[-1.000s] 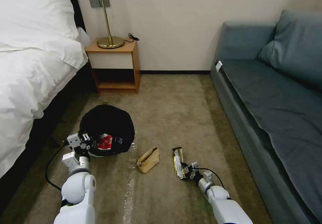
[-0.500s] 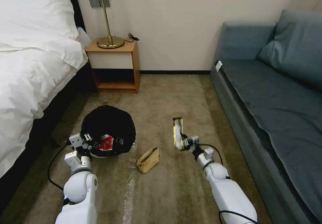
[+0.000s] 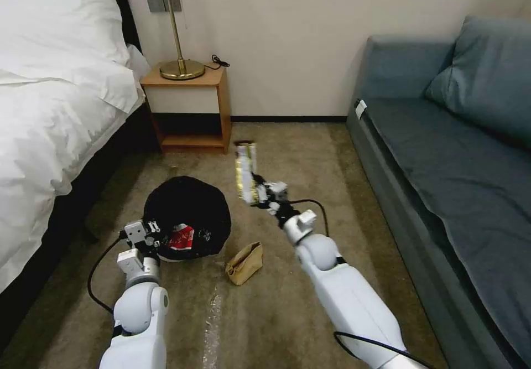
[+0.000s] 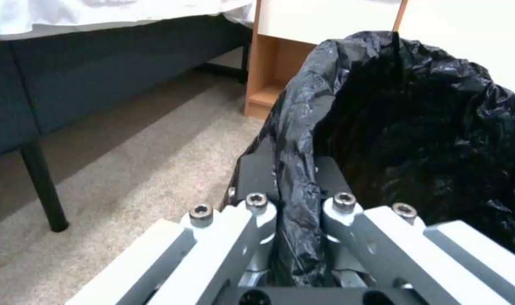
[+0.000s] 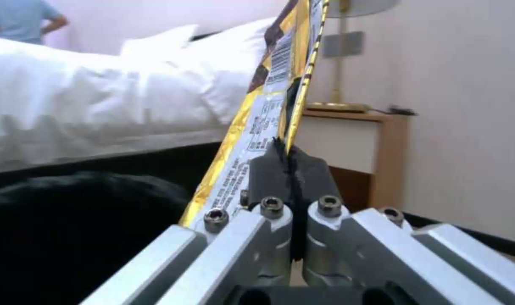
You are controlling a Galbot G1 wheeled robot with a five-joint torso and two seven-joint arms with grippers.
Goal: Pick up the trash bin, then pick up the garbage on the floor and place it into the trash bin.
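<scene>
A: Right gripper point(image 3: 255, 191): jaws?
B: Pressed together on the lower edge of the yellow-and-black wrapper point(image 3: 245, 171). No gap visible in the right wrist view; wrapper point(image 5: 271, 93) stands up from the jaws, held off the floor.

A: What lies around it?
B: Trash bin point(image 3: 188, 217) just to the left of those jaws and lower down. Wrapper is beside the bin's rim, not over the opening. Tan paper bag point(image 3: 244, 263) on the carpet point(image 3: 298, 159), nearer the robot than the jaws, touching nothing.

A: Left gripper point(image 3: 150, 235)?
B: Jaws clamped on the bin's rim, one finger point(image 4: 254, 178) outside, the other inside, black liner point(image 4: 416, 127) pinched between. Narrow gap, filled by rim and bag.

A: Inside the bin?
B: Red snack packet point(image 3: 181, 237) close by the left jaws.

A: Farther out?
B: Bedside cabinet point(image 3: 191, 109) with lamp beyond the bin, bed point(image 3: 50, 109) left of it, sofa point(image 3: 453, 153) well right.
</scene>
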